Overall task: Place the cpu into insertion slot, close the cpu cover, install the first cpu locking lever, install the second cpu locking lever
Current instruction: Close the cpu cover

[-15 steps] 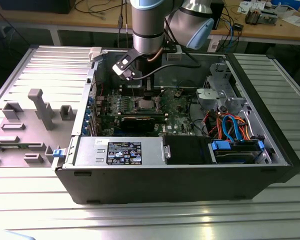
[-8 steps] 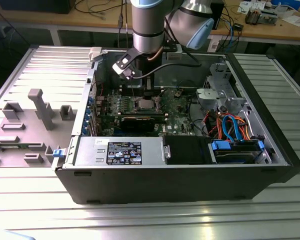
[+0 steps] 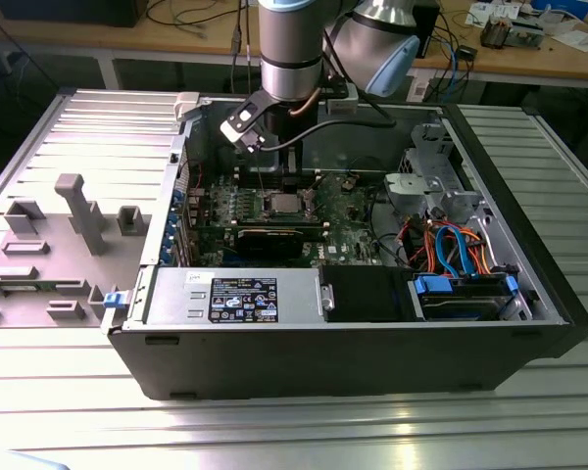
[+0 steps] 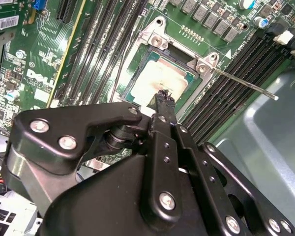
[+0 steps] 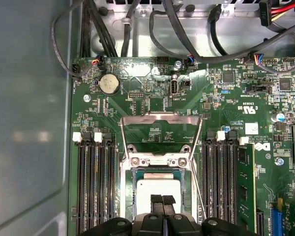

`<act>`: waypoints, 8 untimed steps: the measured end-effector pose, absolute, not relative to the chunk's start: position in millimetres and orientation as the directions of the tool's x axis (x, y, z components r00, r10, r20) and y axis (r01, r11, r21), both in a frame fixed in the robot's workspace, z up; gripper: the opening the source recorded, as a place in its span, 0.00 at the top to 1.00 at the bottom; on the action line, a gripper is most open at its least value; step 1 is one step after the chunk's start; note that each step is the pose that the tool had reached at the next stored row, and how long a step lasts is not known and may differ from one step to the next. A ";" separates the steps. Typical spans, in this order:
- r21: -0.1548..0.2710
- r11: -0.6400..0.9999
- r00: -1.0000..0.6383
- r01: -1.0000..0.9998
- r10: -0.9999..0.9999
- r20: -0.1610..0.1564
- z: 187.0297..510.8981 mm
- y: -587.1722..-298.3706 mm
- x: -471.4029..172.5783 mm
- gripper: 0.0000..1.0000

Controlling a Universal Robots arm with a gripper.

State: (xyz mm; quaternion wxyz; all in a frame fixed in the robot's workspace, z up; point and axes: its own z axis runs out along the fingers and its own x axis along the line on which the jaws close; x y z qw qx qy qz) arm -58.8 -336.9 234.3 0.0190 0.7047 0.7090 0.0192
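Note:
The cpu (image 5: 157, 188) lies flat in the insertion slot (image 5: 137, 173) on the green motherboard (image 5: 152, 98), its dull silver top showing in both wrist views. My gripper (image 5: 162, 200) hovers just above the near edge of the cpu (image 4: 160, 78), shut, with nothing between its black fingertips (image 4: 165, 98). The cpu cover (image 5: 161, 118) stands swung open behind the slot, with the board showing through its window. Thin wire locking levers (image 5: 200, 147) stick up beside the slot, and one lever (image 4: 246, 84) reaches out over the memory slots. In the exterior view the arm (image 3: 289, 59) hangs over the cpu (image 3: 282, 204).
The board sits inside an open computer case (image 3: 323, 343) lying on a ribbed metal table (image 3: 274, 431). Black memory slots (image 5: 93, 187) flank the socket on both sides. Cable bundles (image 5: 187, 44) run along the case wall. Drive bays and orange and blue cables (image 3: 451, 245) fill the exterior view's right.

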 end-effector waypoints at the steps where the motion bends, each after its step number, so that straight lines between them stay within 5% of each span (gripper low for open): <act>1: 0.054 0.006 -0.006 0.999 1.000 0.000 234.3 -336.9 -58.8 0.89; 8: 0.053 0.006 -0.006 0.999 1.000 0.000 234.3 -336.9 -58.8 0.89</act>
